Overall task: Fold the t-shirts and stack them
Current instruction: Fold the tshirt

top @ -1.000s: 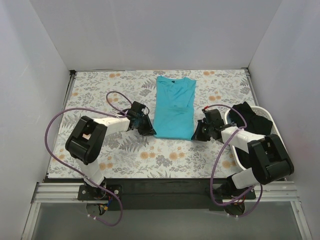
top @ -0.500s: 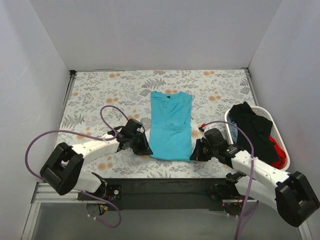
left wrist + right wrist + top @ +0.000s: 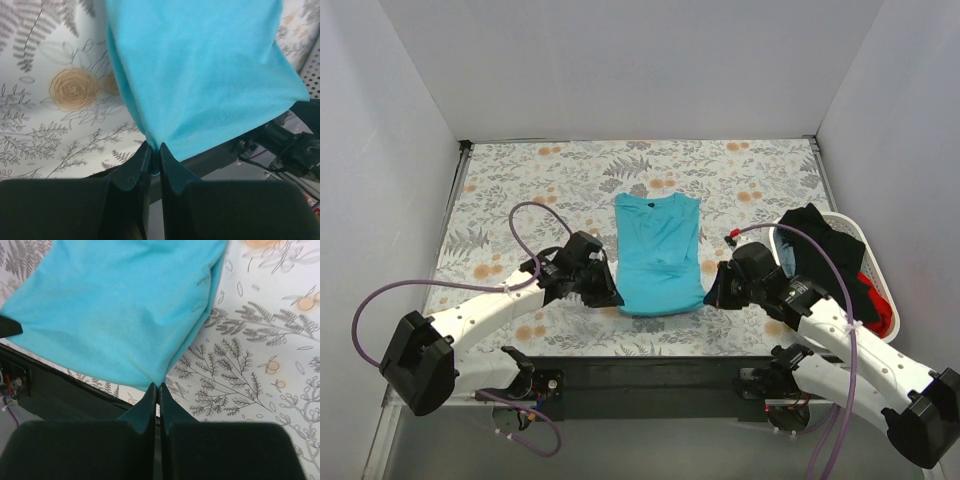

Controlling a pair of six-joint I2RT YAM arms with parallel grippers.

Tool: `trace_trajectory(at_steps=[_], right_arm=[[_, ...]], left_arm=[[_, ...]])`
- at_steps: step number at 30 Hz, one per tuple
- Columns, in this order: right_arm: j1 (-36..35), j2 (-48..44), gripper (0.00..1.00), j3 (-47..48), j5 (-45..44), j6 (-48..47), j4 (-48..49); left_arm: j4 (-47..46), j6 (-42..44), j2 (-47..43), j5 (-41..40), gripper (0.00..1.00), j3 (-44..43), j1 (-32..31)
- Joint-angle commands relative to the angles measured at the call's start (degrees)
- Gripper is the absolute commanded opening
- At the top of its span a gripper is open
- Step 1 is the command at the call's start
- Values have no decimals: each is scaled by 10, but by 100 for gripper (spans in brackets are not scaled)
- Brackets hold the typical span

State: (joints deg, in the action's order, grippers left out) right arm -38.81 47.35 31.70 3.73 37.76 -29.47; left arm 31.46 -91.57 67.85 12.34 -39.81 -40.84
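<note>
A teal t-shirt (image 3: 658,252) lies lengthwise on the floral cloth, its sides folded in and its collar at the far end. My left gripper (image 3: 613,298) is shut on its near left corner (image 3: 150,135). My right gripper (image 3: 708,297) is shut on its near right corner (image 3: 155,377). Both hold the near hem lifted just above the cloth, close to the table's front edge. A black t-shirt (image 3: 825,245) and a red t-shirt (image 3: 880,310) lie heaped in the white basket (image 3: 868,243) at the right.
The grey floral cloth (image 3: 540,180) covers the table. The black front rail (image 3: 650,370) runs just below the shirt's hem. White walls enclose the left, back and right. Purple cables loop off both arms.
Both grippers have pulled the teal shirt toward the near edge, and its collar end has slid forward with it. The arms have drawn back and risen, their elbows high and out.
</note>
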Motion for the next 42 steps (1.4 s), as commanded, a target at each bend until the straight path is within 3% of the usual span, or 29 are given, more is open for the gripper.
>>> trace_trajectory(at_steps=[1,11,23,42], right_arm=[[-1,28,1,90,-72,-31,-29],[44,175,1,242,-102,-105,-5],[117,368,1,386,-52,-155,49],[203,601,1,588,44,-173,81]], left_arm=[[33,34,12,-22,0,-75,15],[21,97,132,21,0,-237,90],[-17,104,264,65,0,-371,160],[-31,97,489,141,0,-581,249]])
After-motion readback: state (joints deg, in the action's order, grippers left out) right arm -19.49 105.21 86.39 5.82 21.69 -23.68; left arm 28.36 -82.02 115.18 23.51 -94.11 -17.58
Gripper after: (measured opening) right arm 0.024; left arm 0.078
